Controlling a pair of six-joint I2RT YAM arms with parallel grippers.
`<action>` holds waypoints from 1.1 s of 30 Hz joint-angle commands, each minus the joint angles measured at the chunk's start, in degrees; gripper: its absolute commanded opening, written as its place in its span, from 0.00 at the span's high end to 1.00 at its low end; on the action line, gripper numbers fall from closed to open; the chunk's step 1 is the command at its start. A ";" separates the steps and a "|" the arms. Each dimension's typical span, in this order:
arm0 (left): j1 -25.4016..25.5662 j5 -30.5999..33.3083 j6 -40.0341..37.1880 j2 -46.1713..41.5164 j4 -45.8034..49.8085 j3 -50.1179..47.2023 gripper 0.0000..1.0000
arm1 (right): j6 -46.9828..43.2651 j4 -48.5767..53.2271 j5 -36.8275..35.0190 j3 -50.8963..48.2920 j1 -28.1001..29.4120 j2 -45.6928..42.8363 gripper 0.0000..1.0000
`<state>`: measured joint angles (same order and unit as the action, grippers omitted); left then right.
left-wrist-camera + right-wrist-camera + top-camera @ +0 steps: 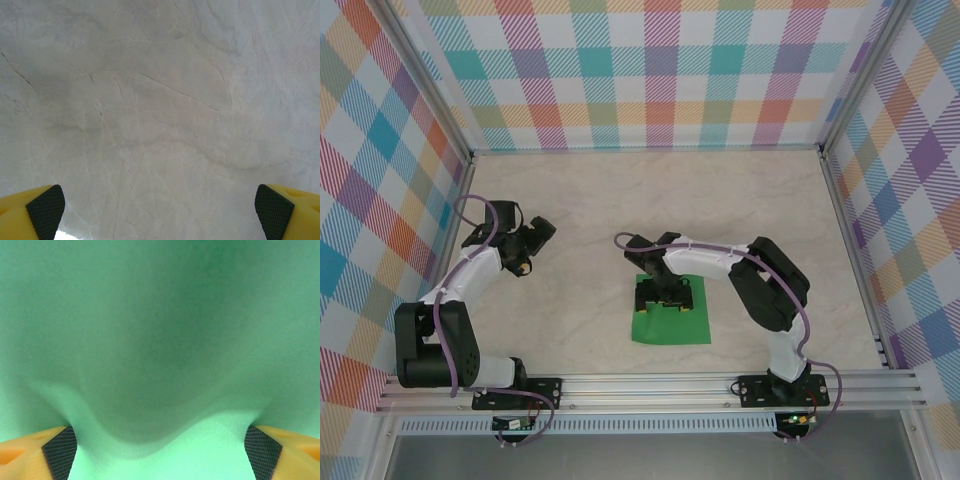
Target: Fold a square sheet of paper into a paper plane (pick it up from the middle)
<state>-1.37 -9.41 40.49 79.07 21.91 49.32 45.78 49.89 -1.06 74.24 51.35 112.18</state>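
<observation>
Pressing flat onto the green paper, the right gripper (160, 456) stands with its jaws spread wide, the black cross-hatched pads (60, 452) planted at the two lower corners of the wrist view. Between them the paper lifts into a soft hump with a shadowed hollow behind it. That fits the task's instruction to pick the sheet up from the middle. A thin sheet lying flat offers no edge to grab, so my reading is that the pads are set apart on its surface to gather a ridge that can then be pinched. Nothing is pinched yet, and the paper only bulges between the pads.

In the top view the square sheet of paper (670, 327) lies green side up on the marbled table (580, 200). It sits a little right of centre and toward the near edge, with its far part hidden under the right gripper. Being square, it has no long axis. Its edges run close to parallel with the table's near edge, slightly skewed. The fingers are spread left to right there, so any ridge would probably run near to far across the sheet.

The left gripper (160, 212) hangs over bare table well to the left of the sheet, jaws fully apart and holding nothing. It seems parked out of the way until a fold needs a second hand. No crease of the paper plane is visible yet.
</observation>
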 commanded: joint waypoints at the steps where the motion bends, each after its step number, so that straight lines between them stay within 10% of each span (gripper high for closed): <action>1: 1.11 -0.12 -0.61 0.48 0.13 0.61 0.00 | -1.18 -3.57 -1.22 -4.28 -0.02 2.68 0.07; 8: 1.42 -0.17 -0.51 0.93 0.09 0.79 0.00 | -1.49 -1.59 -4.88 -3.48 -0.05 -7.98 0.00; 20: 3.72 -3.36 0.22 1.61 -1.12 -1.01 0.00 | -1.31 -5.33 -0.58 -6.12 -0.30 -0.74 0.00; 33: 7.44 -10.09 4.00 0.18 -8.74 -7.23 0.00 | 1.06 -7.22 -4.18 -8.32 -0.37 -2.51 0.24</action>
<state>4.91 -16.71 42.70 80.31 16.47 43.46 46.02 46.11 -4.29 68.79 51.05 107.77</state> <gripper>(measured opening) 0.997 0.788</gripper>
